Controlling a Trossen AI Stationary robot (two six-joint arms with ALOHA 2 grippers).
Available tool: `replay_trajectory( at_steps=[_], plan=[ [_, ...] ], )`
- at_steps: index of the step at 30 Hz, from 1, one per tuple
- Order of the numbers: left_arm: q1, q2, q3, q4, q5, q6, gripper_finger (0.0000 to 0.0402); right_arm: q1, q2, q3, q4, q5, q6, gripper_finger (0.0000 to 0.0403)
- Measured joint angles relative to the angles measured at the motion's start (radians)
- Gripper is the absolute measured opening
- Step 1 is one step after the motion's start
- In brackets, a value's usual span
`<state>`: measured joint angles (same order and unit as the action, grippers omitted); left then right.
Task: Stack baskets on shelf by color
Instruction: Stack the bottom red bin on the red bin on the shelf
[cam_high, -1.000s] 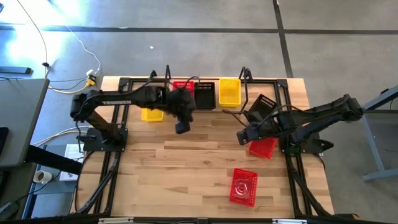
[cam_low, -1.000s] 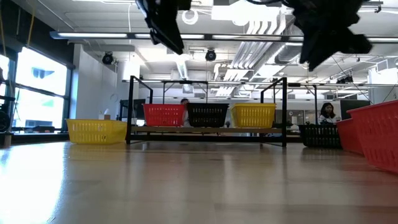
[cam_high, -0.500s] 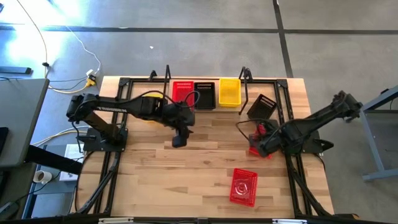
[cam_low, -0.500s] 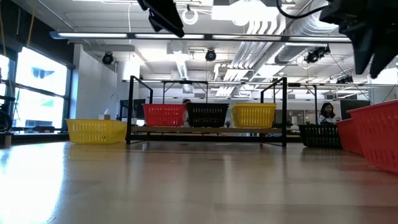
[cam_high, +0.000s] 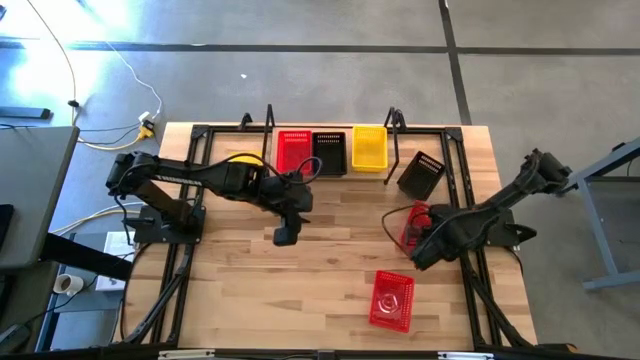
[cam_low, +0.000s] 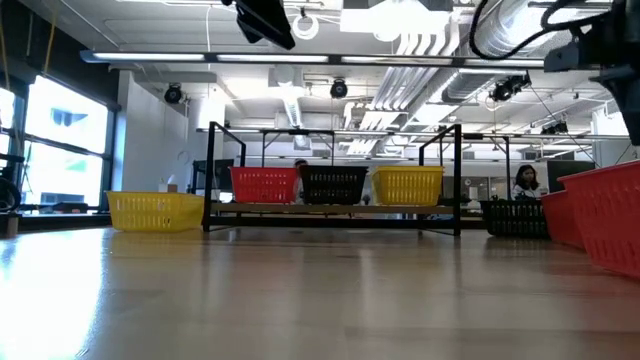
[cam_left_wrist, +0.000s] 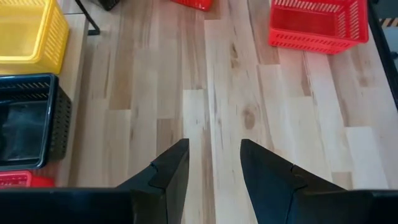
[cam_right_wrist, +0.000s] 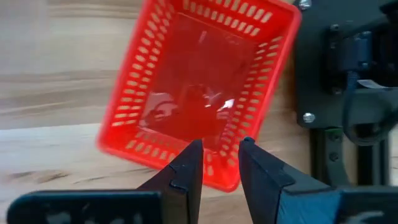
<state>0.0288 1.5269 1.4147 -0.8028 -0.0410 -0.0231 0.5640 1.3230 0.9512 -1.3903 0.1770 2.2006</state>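
Work surface: a light plank table (cam_high: 330, 250) with black rails, standing on a grey concrete floor; a white cable runs across the floor beyond the table's left corner. The low view shows an open hall behind, with exposed ceiling ducts, strip lights and a large window; a person (cam_low: 524, 182) sits far off. No readable writing or brand marks except a white "TROSSEN" on the left arm. The shelf (cam_high: 330, 170) sits at the table's far edge and carries one red basket (cam_high: 293, 150), one black basket (cam_high: 329, 151) and one yellow basket (cam_high: 369, 146) side by side. Another yellow basket (cam_low: 153, 210) lies just left of the shelf, and a tilted black basket (cam_high: 422, 172) just right of it. The left gripper (cam_high: 286, 233) hangs over bare table near mid-table, fingers narrowly apart, holding nothing. The right gripper (cam_right_wrist: 216, 163) hovers over a red basket (cam_right_wrist: 199, 87) at the table's right side, fingers narrowly apart, empty. A further red basket (cam_high: 392, 299) lies nearer the front.
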Motion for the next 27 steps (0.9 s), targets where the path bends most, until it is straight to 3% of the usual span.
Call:
replay_trajectory(
  at_steps=[14, 27],
  plan=[
    [0.004, 0.000, 0.000, 0.001, -0.050, 0.000, 0.0136, 0.000, 0.222, 0.000, -0.031, -0.097, 0.020, 0.0090],
    [0.004, 0.000, 0.000, 0.001, -0.053, 0.000, 0.0136, 0.000, 0.331, 0.000, -0.010, -0.159, 0.025, 0.0090]
  ],
)
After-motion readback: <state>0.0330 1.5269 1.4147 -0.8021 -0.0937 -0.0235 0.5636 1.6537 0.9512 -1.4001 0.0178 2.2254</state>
